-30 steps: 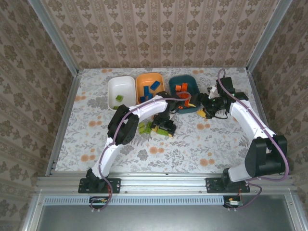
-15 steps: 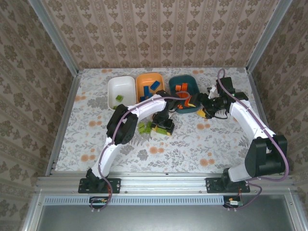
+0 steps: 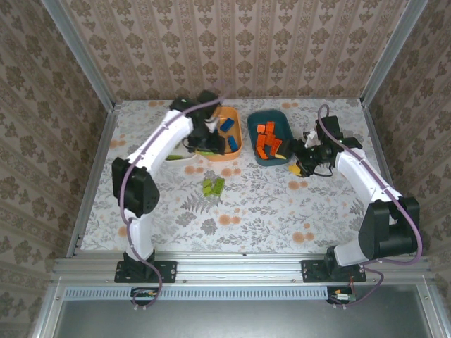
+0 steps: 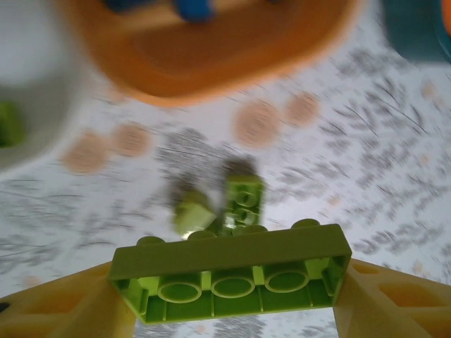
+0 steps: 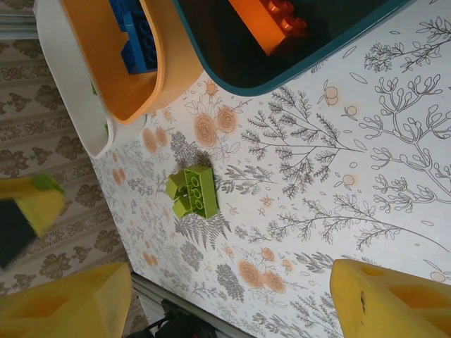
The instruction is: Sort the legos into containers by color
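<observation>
Lime-green brick point(image 4: 229, 271) | long, three underside tubes | clamped in left claw point(image 4: 229, 296)

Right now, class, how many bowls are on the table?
3, in a row at the far side: white bowl leftmost, partly hidden under the left arm; orange bowl in the middle; dark teal bowl rightmost.
</observation>
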`<state>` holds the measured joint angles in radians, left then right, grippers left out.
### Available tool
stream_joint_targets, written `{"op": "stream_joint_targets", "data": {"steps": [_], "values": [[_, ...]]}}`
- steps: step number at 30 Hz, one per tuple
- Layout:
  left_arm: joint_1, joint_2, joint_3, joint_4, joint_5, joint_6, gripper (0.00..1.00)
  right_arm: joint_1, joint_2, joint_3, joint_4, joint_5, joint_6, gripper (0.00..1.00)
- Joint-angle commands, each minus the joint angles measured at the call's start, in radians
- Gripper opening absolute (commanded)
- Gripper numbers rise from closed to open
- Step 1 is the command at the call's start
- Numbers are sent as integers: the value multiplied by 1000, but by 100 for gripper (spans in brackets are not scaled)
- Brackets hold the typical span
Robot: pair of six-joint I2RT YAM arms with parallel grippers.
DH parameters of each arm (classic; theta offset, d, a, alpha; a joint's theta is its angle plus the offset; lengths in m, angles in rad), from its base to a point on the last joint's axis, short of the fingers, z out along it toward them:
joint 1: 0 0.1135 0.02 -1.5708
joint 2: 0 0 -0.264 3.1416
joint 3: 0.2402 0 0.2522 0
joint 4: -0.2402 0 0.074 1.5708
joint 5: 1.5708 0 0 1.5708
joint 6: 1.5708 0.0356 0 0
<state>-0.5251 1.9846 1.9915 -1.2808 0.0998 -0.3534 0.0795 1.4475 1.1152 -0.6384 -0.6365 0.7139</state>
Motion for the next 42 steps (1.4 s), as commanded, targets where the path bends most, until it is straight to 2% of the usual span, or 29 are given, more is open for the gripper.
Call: {"op": "stream_joint_targets", "data": {"steps": [1, 6, 12, 21, 30, 35, 39, 42], "values": [[116, 27, 13, -51, -38, 77, 68, 17, -47, -22, 16, 10, 27, 75], [235, 117, 57, -26, -56, 120, 68, 45, -115, -44, -12, 49, 33, 75], [307, 243, 100, -1, -37, 128, 68, 91, -217, -109, -51, 104, 38, 75], [321, 334, 138, 10, -10, 121, 71, 257, -340, -152, -59, 234, -50, 75], [324, 285, 134, 9, 6, 102, 82, 269, -298, -135, -57, 225, -55, 75], [284, 150, 44, 22, 13, 123, 82, 269, -236, -101, -47, 220, -95, 76], [176, -24, -157, 73, 14, 165, 82, 268, -163, -77, -27, 208, -118, 76], [79, -124, -328, 109, 5, 139, 81, 266, -112, -59, -2, 191, -120, 76]]}}
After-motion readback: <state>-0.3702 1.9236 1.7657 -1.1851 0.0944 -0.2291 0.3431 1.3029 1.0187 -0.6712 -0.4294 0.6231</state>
